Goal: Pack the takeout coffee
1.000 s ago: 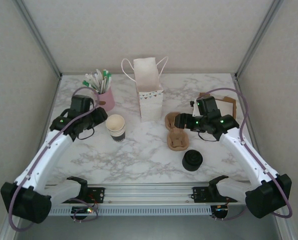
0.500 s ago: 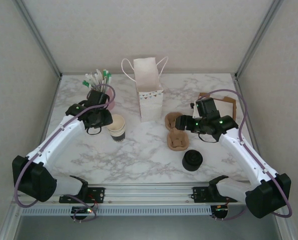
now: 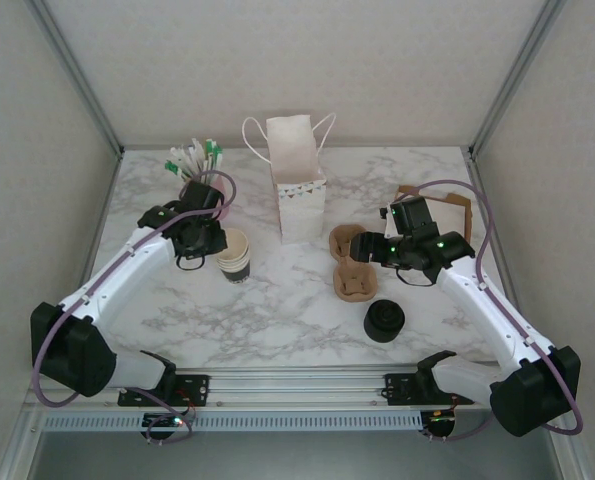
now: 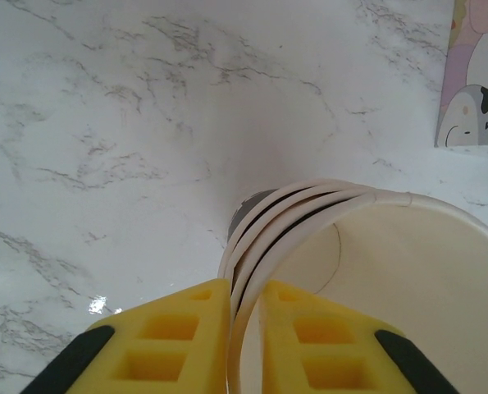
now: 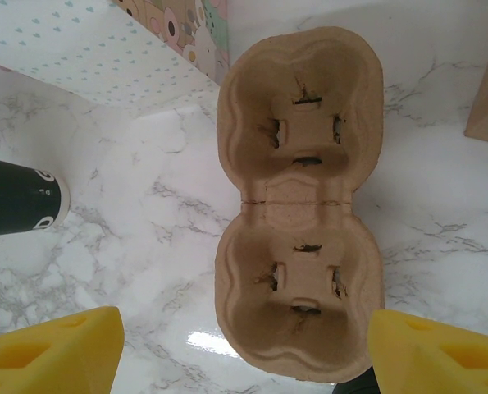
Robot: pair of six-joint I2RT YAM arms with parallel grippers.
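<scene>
Cup rim [image 4: 297,197] between left claw [image 4: 245,289] fingers

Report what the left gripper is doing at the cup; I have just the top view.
Observer: The left gripper pinches the rim, one finger outside and one inside.
Operator: Confirm it's a single cup.
Observer: No. At least three rims sit nested, so these are stacked cups, with no lid.
Operator: Check the right side.
Observer: The right gripper is wide open over the carrier, and both its wells are empty.
</scene>
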